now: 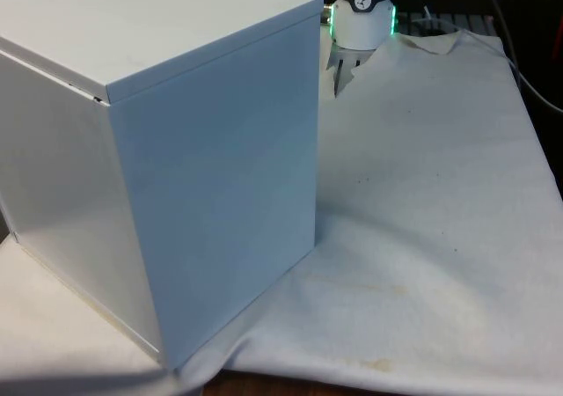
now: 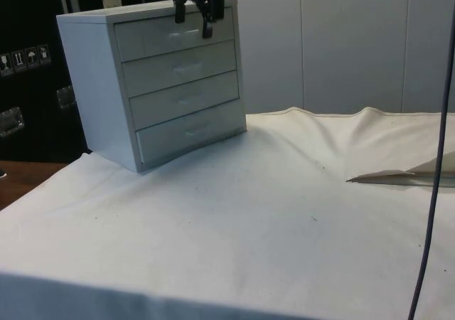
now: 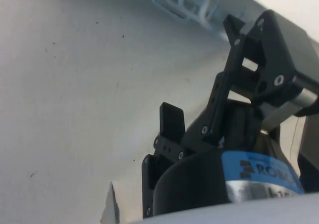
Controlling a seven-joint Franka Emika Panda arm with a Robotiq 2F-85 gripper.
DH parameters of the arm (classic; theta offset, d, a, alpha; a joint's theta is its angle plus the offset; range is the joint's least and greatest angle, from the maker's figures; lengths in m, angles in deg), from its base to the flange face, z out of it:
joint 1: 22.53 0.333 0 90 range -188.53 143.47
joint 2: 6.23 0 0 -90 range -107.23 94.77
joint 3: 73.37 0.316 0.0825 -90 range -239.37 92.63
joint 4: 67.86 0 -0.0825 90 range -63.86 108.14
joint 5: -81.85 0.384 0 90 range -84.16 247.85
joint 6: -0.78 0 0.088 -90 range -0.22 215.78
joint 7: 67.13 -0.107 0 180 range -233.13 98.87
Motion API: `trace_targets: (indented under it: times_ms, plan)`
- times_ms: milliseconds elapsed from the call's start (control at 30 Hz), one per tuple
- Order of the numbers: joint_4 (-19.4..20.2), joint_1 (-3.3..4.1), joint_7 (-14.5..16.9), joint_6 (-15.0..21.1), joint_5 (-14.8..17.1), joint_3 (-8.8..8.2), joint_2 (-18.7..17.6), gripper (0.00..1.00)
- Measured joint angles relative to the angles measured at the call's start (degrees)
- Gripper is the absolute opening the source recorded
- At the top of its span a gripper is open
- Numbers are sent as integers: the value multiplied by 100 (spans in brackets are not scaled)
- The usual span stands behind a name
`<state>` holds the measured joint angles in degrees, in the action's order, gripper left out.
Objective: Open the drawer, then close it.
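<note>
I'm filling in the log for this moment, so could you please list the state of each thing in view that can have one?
Chest of drawers: upright on the cloth.
Top drawer: shut, flush with the front.
Second drawer: shut.
Third drawer: shut.
Bottom drawer: shut.
Gripper: open, in front of the top drawer near its handle, holding nothing.
White cloth: spread on the table, wrinkled at the far edge.

My black two-finger gripper (image 2: 193, 16) hangs before the top drawer (image 2: 174, 37) of the pale four-drawer chest (image 2: 99, 85), at the level of that drawer's handle. All four drawers sit flush in the chest. The chest stands on the white table cloth (image 2: 234, 220); in the front view it stands at the left, its back (image 1: 220, 194) to the camera.
</note>
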<state>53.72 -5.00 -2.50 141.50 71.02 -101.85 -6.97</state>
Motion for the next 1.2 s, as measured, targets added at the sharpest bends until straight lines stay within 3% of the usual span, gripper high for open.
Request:
trace_targets:
  times_ms: [433, 1200]
  plan:
    - [97, -11, -80, 372, -275, -23, -103, 100]
    - [476, -23, -619, 1020, -1134, -86, -132, 100]
